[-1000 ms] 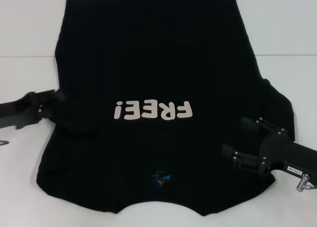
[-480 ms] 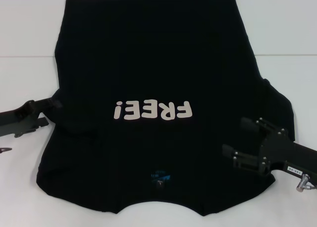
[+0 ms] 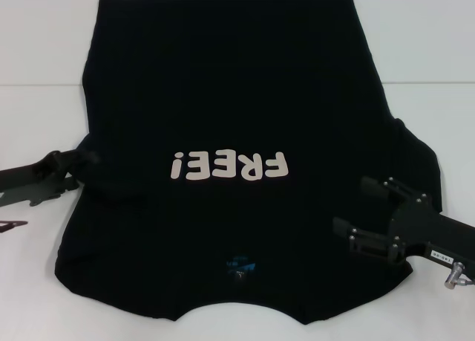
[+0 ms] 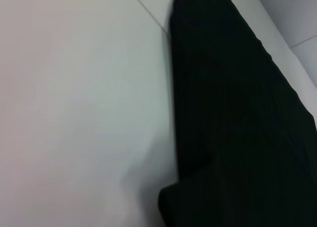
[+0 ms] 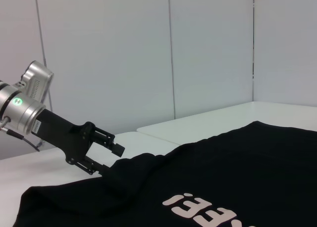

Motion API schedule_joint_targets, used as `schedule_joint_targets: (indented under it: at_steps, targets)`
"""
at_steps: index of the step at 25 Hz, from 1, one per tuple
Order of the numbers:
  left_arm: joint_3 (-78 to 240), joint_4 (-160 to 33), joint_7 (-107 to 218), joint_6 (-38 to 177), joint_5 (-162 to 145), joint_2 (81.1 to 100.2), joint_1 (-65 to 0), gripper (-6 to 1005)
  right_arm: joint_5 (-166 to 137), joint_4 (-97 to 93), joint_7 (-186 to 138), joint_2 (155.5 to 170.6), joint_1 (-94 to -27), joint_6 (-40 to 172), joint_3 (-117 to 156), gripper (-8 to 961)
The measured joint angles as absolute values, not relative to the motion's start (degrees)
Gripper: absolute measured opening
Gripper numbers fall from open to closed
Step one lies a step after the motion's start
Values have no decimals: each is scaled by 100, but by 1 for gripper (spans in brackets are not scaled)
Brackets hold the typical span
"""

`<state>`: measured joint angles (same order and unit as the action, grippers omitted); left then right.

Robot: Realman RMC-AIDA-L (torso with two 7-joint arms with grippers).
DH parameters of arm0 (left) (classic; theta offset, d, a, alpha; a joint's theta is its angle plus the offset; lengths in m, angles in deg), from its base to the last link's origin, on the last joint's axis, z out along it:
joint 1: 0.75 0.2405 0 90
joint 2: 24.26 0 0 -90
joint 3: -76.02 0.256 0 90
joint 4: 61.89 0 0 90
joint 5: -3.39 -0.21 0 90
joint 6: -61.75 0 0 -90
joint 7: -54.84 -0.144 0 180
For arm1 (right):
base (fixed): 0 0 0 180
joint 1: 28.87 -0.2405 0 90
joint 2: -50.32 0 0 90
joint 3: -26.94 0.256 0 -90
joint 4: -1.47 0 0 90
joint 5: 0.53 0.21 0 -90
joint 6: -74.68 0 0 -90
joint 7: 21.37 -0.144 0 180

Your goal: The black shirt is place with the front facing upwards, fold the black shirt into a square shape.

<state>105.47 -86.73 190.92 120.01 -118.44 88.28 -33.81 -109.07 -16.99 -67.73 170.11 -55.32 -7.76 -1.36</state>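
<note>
The black shirt (image 3: 237, 96) lies flat on the white table, front up, with white letters "FREE!" (image 3: 228, 166) and a small blue neck label (image 3: 241, 265) toward me. Its left sleeve is tucked in and bunched at the left edge. My left gripper (image 3: 63, 176) sits low at that edge, fingers apart, the lower one touching the bunched cloth; the right wrist view shows the left gripper (image 5: 110, 160) too. My right gripper (image 3: 355, 206) hovers open over the shirt's right side, holding nothing. The left wrist view shows only the shirt's edge (image 4: 237, 138) on the table.
The white table (image 3: 37, 125) has bare room left and right of the shirt, and a seam line (image 3: 37, 85) runs across it. White wall panels (image 5: 124, 54) stand behind the table.
My left gripper has moved slightly lower at the shirt's left edge. The right gripper and the shirt stay as they were.
</note>
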Motion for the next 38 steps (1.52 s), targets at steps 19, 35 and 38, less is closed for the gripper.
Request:
schedule_joint_targets:
  at_steps: [19, 35, 38]
  targets:
    - [10558, -8595, 18819, 11842, -11756, 9077, -4162, 755, -10908, -1698, -6777, 17011, -5447, -795, -135, 950]
    - [10666, -9347, 15870, 15142, -10745, 9069, -3081, 760, -11195, -2949, -10251, 16920, -5542, -441, 151, 948]
    - [10837, -9460, 15206, 15563, -10813, 9081, -2820, 759, -11987, -3728, -12326, 16707, -5710, -406, -22, 948]
